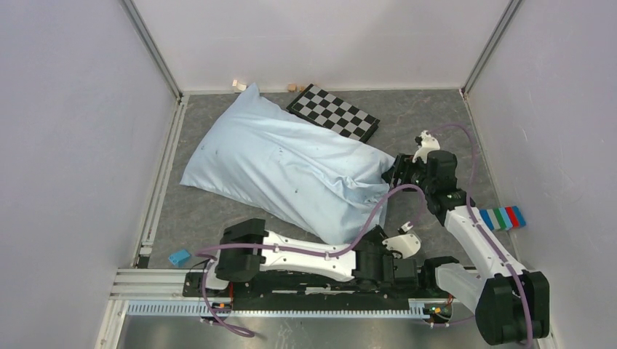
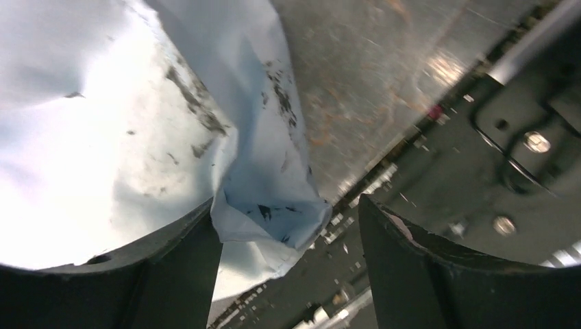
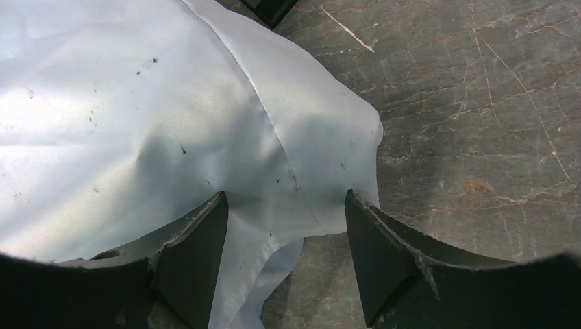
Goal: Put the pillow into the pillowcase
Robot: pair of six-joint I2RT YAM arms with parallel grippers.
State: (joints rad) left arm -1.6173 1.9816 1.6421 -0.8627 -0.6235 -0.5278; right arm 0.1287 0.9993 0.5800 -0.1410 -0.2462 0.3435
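Note:
The light-blue pillowcase (image 1: 287, 167) lies plump and slanted across the grey table. The pillow is hidden; no cream fabric shows at any edge. My right gripper (image 1: 399, 171) stands at the case's right end. In the right wrist view it (image 3: 286, 195) is open, with the loose hem (image 3: 294, 205) lying flat between its fingers, not pinched. My left gripper (image 1: 367, 238) sits by the case's near corner. In the left wrist view it (image 2: 289, 205) is open, and the crumpled corner (image 2: 270, 205) hangs in the gap against the left finger (image 2: 185, 274).
A black-and-white checkerboard panel (image 1: 333, 111) lies behind the pillowcase, partly under it. Coloured blocks (image 1: 502, 218) sit by the right wall, and a small blue block (image 1: 179, 256) by the left arm's base. The base rail (image 1: 291, 298) runs along the near edge. White walls enclose three sides.

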